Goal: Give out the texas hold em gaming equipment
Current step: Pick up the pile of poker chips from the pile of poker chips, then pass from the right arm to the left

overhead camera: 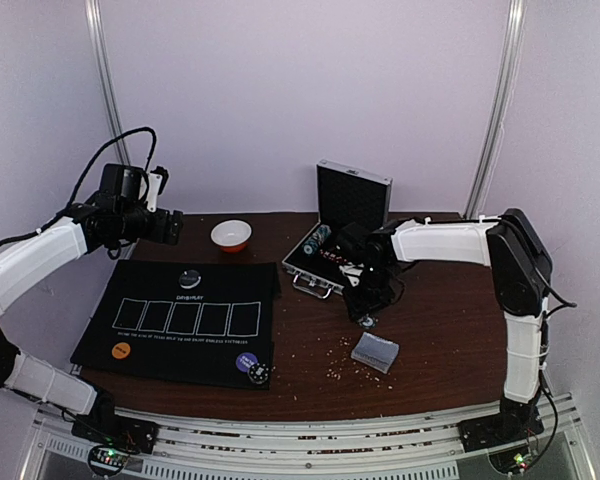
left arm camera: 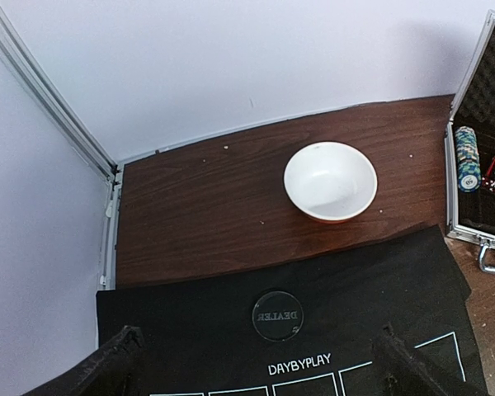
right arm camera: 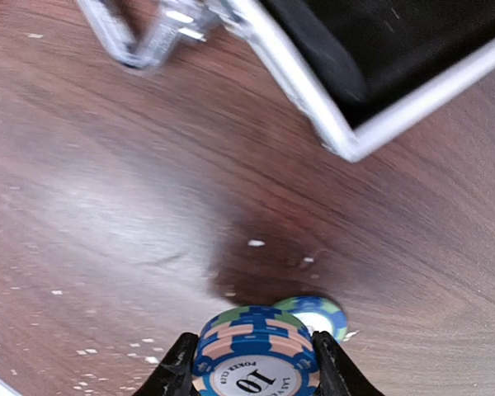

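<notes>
My right claw is clenched on a short stack of poker chips, blue and green at the edges with a "10" on the top face. It hangs low over the tabletop, just in front of the open metal case. One loose chip lies flat on the wood just beyond the stack, and I cannot tell whether it touches the lowest chip. My left claw is released, its fingers wide apart and holding nothing, raised over the far edge of the black mat near the white bowl. The deck of cards sits on the wood nearer to my bases. An orange disc and a purple disc lie on the mat's near edge. More chips remain in the case. As I judge it, the job now is to get this stack to a player's place without shedding a chip. I should press evenly on opposite edges, since a skewed squeeze would let the lower chips slide out. Then I should rise straight, clear of the loose chip and the case rim, travel level, and let go only once the bottom chip rests flat.
</notes>
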Tool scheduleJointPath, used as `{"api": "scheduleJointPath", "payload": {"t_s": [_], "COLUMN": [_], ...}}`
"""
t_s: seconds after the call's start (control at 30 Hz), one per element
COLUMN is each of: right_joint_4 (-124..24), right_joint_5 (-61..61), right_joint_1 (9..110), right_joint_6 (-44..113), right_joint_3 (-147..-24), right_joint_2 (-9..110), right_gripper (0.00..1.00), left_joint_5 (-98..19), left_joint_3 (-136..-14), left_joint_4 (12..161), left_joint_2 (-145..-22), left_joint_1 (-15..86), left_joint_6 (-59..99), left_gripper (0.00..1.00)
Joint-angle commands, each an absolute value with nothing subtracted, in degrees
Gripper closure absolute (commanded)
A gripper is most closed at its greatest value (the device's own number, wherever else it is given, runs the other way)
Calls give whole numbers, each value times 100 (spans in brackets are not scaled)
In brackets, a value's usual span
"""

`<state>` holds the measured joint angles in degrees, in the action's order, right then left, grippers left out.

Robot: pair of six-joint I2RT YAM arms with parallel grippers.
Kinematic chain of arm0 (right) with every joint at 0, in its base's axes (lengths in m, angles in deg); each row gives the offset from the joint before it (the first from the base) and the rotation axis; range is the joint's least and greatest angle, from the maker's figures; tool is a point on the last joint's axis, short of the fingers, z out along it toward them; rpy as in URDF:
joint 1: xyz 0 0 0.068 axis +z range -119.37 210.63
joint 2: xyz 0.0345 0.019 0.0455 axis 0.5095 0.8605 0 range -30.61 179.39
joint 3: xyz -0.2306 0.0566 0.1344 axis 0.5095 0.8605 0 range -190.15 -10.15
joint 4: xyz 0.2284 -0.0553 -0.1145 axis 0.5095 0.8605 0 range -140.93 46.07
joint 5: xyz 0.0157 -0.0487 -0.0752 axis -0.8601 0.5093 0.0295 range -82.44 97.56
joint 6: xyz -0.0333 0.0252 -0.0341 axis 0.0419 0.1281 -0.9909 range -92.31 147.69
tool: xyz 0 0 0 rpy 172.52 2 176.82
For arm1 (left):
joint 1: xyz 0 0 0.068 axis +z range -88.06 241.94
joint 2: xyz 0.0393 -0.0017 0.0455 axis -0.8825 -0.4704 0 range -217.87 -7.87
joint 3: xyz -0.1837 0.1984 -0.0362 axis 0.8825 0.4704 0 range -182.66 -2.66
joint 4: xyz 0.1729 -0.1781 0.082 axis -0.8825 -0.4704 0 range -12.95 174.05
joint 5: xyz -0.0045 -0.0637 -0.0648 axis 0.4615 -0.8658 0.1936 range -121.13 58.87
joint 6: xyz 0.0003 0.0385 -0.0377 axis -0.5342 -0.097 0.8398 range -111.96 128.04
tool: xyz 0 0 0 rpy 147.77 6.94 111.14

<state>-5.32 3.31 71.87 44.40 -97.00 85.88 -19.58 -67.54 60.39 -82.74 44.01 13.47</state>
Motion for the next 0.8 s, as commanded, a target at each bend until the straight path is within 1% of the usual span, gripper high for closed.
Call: {"api": "scheduleJointPath", "payload": {"t_s": [0.0, 0.17, 0.27, 0.33, 0.4, 0.57, 0.63, 0.77], "right_joint_4": [-257, -264, -364, -599, -969, -1859, -2095, -2352], "right_joint_5": [472, 462, 714, 980, 1098, 1334, 1358, 1349], "right_joint_1": [7359, 7695, 8014, 8264, 8511, 9060, 9168, 9318], "right_joint_6": [4362, 4164, 3922, 3680, 3368, 2717, 2500, 2234], "right_joint_3": [-10046, -10475, -10873, -11124, -11257, -11476, -11564, -11773], "right_joint_2": [8559, 8532, 8538, 8510, 8446, 8370, 8390, 8502], "right_gripper": [98, 98, 100, 97, 97, 96, 96, 96], "left_joint_5": [-1947, -2112, -2520, -3196, -4058, -6453, -7184, -7663], "left_joint_3": [-6711, -6713, -6692, -6622, -6508, -6106, -5852, -5306], "left_joint_4": [6198, 6199, 6202, 6308, 6498, 7157, 7465, 8129], "left_joint_2": [-8169, -8186, -8186, -8156, -8141, -8146, -8088, -7944], "left_joint_1": [4429, 4428, 4430, 4434, 4433, 4413, 4358, 4166], "left_joint_6": [1276, 1364, 1438, 1462, 1564, 2021, 2184, 2547], "left_gripper": [2, 2, 2, 4, 7, 16, 16, 10]}}
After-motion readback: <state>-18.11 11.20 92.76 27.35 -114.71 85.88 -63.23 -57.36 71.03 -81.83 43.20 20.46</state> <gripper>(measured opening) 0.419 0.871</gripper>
